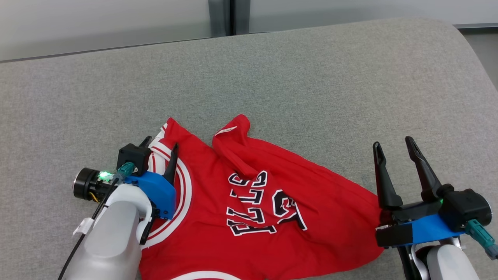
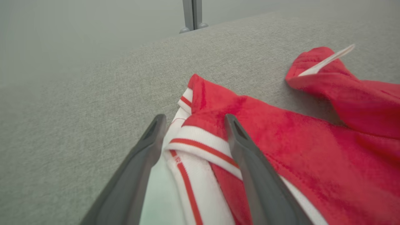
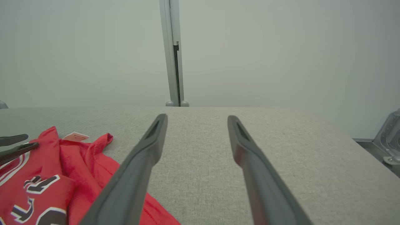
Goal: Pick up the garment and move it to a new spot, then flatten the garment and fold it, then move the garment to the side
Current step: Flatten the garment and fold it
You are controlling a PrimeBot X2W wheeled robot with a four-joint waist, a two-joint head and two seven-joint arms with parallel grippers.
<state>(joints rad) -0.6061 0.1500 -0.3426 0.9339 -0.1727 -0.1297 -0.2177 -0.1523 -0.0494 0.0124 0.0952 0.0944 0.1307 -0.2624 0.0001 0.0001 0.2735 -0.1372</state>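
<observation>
The garment (image 1: 323,202), a red jersey with white striped trim and dark lettering, lies crumpled and partly spread on the grey padded surface (image 1: 311,77). My left gripper (image 1: 162,142) stands open at the jersey's left edge. In the left wrist view its fingers (image 2: 195,118) straddle the white-and-red trim of the garment (image 2: 297,140), one finger on the bare surface side. My right gripper (image 1: 392,142) is open just off the jersey's right edge. It is over bare grey fabric in the right wrist view (image 3: 197,117), with the garment (image 3: 40,175) at the lower left.
The grey surface ends in a rounded corner at the far right (image 1: 467,50). Behind it is a pale wall with a vertical metal post (image 3: 173,53). A metal fitting (image 3: 390,137) sits beyond the right edge. Bare surface stretches behind and to the right of the jersey.
</observation>
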